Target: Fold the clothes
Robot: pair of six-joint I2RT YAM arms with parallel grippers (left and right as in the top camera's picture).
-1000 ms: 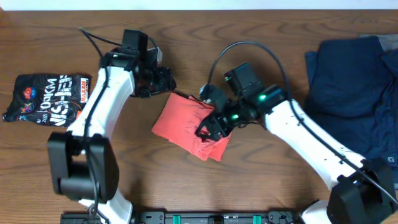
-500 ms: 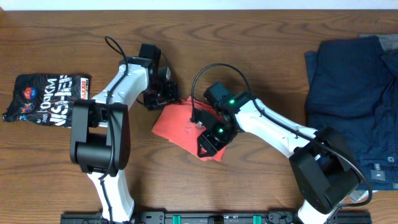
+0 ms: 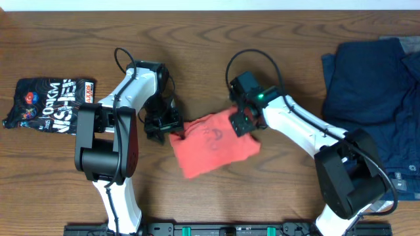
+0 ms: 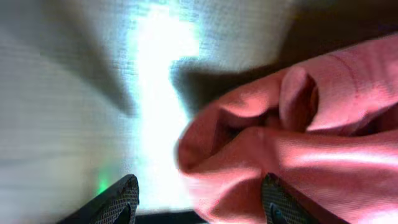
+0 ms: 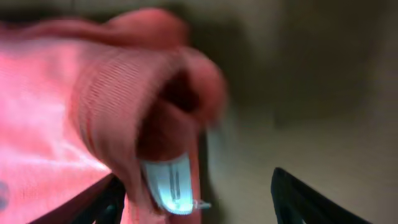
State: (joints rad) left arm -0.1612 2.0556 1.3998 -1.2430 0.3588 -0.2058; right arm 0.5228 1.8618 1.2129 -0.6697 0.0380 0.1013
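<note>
Two arms flank a loosely folded coral-red T-shirt (image 3: 213,145) at the middle of the wooden surface (image 3: 275,196). The left jaws and right jaws are spread apart, gripping nothing, over its bunched left edge and far collar. Closing on only one layer could drag the fold apart.

overhead: bright, even light; wooden table (image 3: 262,203) sharp, shadows soft and short. left wrist: blown-out white glare patch on the table, dark shadow at top, coral t-shirt (image 4: 311,155) soft-focused. right wrist: dim, heavily blurred throughout, coral t-shirt smeared.
</note>
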